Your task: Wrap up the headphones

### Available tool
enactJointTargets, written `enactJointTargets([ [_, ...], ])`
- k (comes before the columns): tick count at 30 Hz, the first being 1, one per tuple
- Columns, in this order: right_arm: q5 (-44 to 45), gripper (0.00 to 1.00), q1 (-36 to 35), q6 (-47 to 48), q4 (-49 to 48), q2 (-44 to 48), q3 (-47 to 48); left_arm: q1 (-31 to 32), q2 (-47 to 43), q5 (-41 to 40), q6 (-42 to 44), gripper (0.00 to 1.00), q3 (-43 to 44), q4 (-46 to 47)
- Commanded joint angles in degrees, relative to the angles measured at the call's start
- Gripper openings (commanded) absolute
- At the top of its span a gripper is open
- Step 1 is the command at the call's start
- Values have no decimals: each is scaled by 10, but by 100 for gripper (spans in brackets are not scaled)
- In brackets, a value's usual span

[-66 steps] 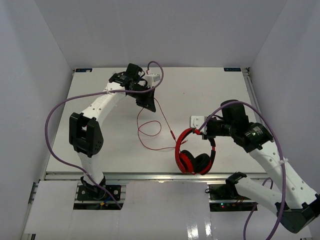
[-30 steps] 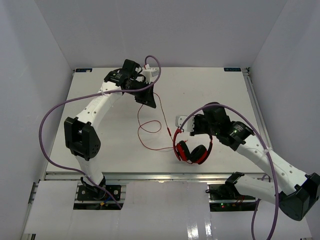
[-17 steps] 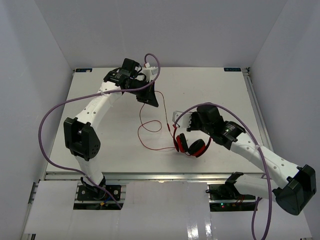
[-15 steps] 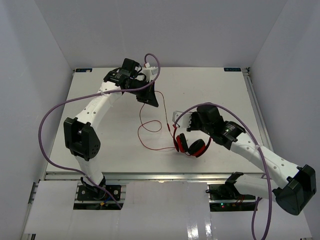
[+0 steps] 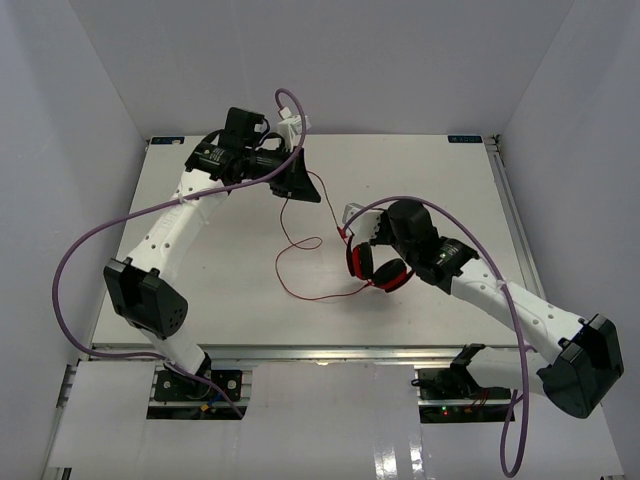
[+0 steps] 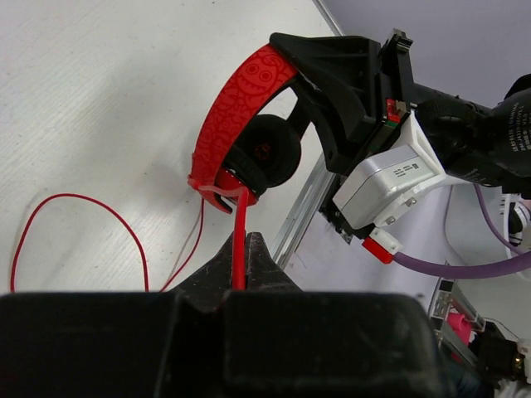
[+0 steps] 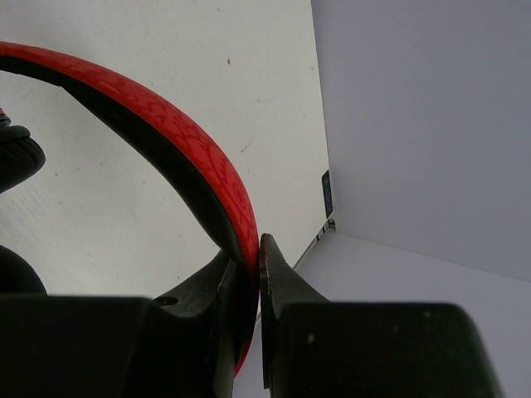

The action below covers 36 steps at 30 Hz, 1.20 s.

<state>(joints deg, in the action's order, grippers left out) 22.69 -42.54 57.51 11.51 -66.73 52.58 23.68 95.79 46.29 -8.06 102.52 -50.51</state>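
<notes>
The red headphones (image 5: 375, 270) with black ear pads hang above the middle of the table. My right gripper (image 5: 352, 236) is shut on their headband (image 7: 166, 124), which sits between its fingertips (image 7: 255, 249). An ear pad (image 7: 15, 157) shows at the left edge of the right wrist view. My left gripper (image 5: 310, 193) is raised at the back of the table, shut on the thin red cord (image 6: 239, 224). The cord runs in a slack bow from those jaws (image 6: 241, 242) to the headphones (image 6: 241, 108). The rest of the cord (image 5: 285, 270) loops loosely over the table.
A thick purple cable (image 5: 110, 222) arcs off the left arm, and another (image 5: 525, 400) hangs from the right arm. The white table (image 5: 200, 260) ends in a metal rail (image 5: 300, 350) at the near edge. White walls close it in on three sides.
The right arm has carried the headphones farther from the near edge. The left gripper has moved up and slightly back with the cord.
</notes>
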Motion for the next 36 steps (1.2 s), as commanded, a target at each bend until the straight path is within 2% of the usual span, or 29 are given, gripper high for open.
enactJointTargets([
  [1,40,8,-6,5,-90,-6,0,-4,-11,41,-25,0,8,29],
  [6,99,8,-5,-44,-162,-37,12,0,-13,76,-65,0,8,64],
  [13,141,8,23,-190,-173,-122,88,17,-41,118,-135,0,-17,122],
  [18,141,8,70,-304,-172,-167,137,27,-83,123,-174,0,-70,166],
  [24,106,8,85,-457,-96,-208,218,46,-115,121,-229,0,-146,236],
  [27,59,8,90,-518,-48,-227,252,63,-124,118,-257,0,-196,294],
  [36,-68,8,114,-687,26,-250,333,128,-99,42,-294,0,-244,376],
])
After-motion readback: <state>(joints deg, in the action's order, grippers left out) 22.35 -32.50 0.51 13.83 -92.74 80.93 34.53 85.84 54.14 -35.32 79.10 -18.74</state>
